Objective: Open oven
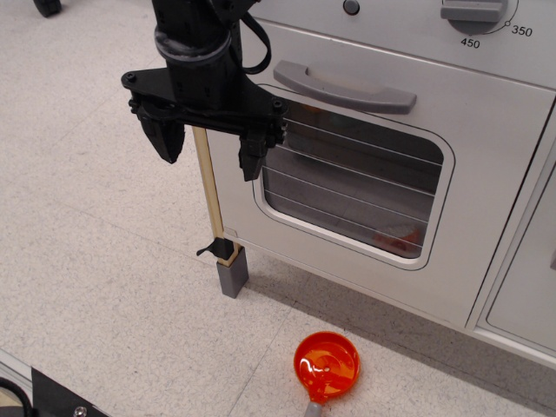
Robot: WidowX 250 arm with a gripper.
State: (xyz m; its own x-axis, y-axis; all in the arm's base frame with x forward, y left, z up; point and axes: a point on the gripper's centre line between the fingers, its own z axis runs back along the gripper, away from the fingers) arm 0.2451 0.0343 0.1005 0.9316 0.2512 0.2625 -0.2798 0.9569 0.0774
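Nearest: orange cup (327, 366) on the floor (95, 261), seems empty. Gripper (208, 143) w/ fingers spread wide, holding nothing, hangs just left of the oven (391, 217) front, level w/ window (352, 184). Oven fills upper right; door shut, racks visible thru glass. Bar handle (345, 86) runs left-right, tilting down to the right. Dial (478, 12) marked 450 & 350.

Bare floor (95, 217) lies left of oven (391, 174).
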